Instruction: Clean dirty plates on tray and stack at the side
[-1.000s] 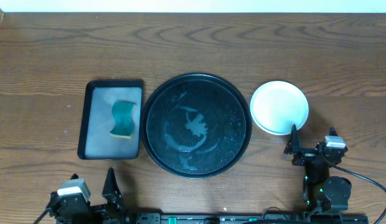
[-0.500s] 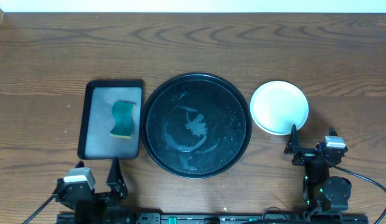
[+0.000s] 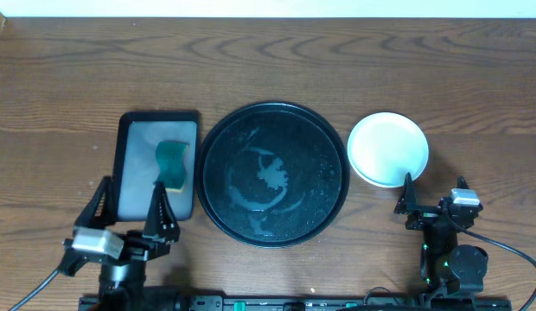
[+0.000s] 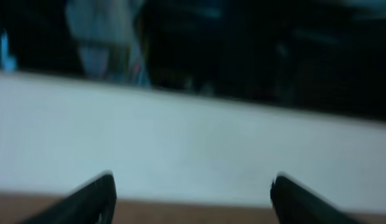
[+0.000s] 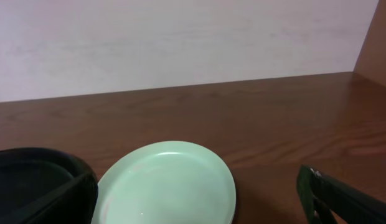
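The round black tray [image 3: 313,142] sits at mid-table, wet and holding no plates; its rim shows at the left of the right wrist view [image 5: 31,163]. A stack of plates [image 3: 388,149] stands to its right; only the top pale mint plate [image 5: 168,186] shows, and I cannot tell how many lie under it. My right gripper [image 3: 434,197] is open and empty, just in front of the stack, which lies between its fingers [image 5: 202,208] in the wrist view. My left gripper [image 3: 130,207] is open and empty, over the front edge of the rectangular tray. Its wrist view is blurred, fingers [image 4: 193,202] wide apart.
A small rectangular black tray with a grey inside [image 3: 138,142] lies left of the round tray and holds a green and yellow sponge [image 3: 171,164]. A pale wall runs along the far table edge.
My left arm has risen from the front table edge and swung forward over the near end of the rectangular tray. The right arm, the plates and the round tray have not moved.
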Motion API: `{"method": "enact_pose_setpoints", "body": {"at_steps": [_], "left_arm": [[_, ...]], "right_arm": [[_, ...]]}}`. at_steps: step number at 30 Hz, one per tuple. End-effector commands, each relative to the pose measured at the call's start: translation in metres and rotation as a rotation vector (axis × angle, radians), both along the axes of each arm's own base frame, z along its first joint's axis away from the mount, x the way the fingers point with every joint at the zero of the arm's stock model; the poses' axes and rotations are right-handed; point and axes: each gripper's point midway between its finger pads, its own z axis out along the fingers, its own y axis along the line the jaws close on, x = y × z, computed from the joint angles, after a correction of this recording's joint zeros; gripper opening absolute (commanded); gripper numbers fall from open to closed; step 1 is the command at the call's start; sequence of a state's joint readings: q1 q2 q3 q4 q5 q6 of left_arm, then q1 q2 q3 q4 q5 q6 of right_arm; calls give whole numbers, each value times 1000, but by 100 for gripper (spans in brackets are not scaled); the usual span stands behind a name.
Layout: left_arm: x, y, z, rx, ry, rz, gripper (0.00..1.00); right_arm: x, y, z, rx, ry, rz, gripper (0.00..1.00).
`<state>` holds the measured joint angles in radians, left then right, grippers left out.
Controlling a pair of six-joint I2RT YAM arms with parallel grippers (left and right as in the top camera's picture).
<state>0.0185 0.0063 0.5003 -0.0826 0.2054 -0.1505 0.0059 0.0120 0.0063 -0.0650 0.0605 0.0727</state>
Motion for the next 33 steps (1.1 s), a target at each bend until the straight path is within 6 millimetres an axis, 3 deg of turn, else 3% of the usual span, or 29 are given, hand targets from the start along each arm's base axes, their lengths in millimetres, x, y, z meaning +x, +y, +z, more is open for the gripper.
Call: {"method": "enact_pose_setpoints", "body": {"at_steps": [1,13,33], "left_arm": [[5,-14,-5,19,-43,-82,80],[28,-17,-41,24,-60,-99,80],[44,-16,-79,24,-60,-99,80]], "right_arm": [[0,0,0,16,-4,-3,99],[0,0,0,15,-4,-3,99],[0,0,0,16,-4,-3,99]]}}
